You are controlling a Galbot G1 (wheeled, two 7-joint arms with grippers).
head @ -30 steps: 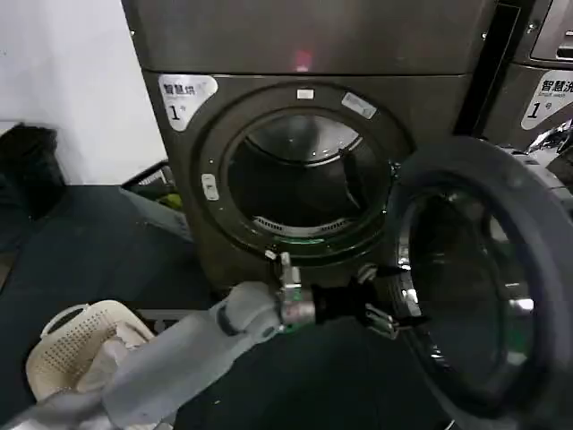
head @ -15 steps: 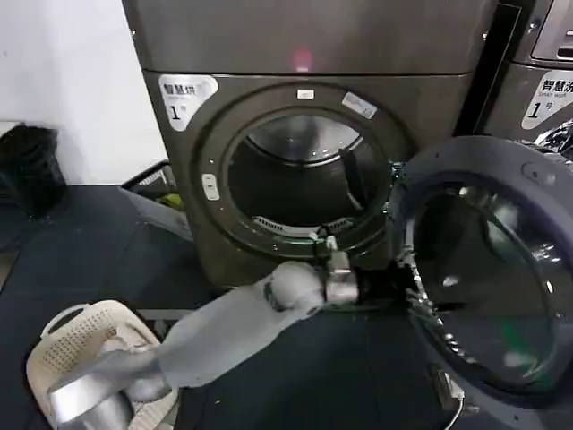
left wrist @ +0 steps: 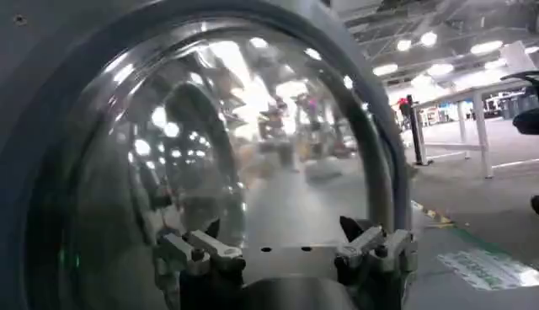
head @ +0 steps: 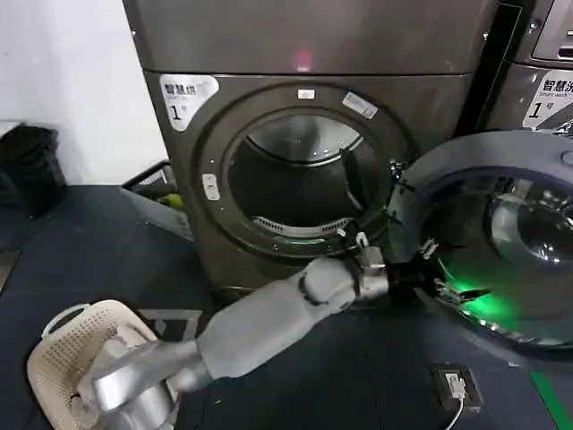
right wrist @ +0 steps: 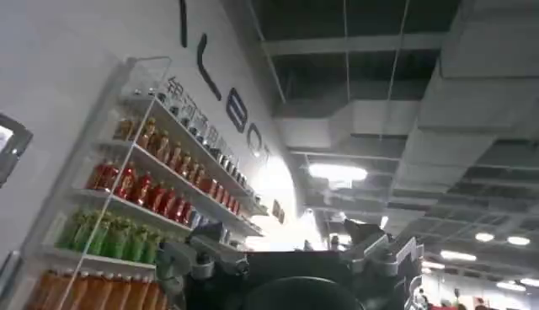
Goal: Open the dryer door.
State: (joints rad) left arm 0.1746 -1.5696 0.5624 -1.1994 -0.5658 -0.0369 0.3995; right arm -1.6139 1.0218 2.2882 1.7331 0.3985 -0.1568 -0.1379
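My left gripper (head: 428, 269), fingers spread wide and empty, presses against the inner face of the dryer door (head: 501, 237) — already swung well open to the right. Next, I judge: one last outward push, then withdraw.

White wall (head: 72, 81), dark floor (head: 81, 251), shelved bottles (right wrist: 126, 219)

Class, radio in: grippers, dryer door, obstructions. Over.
Left gripper open, at the inner face of the dryer door. Door swung wide, drum exposed. Right gripper open, pointing at the ceiling. Nothing blocking the door.
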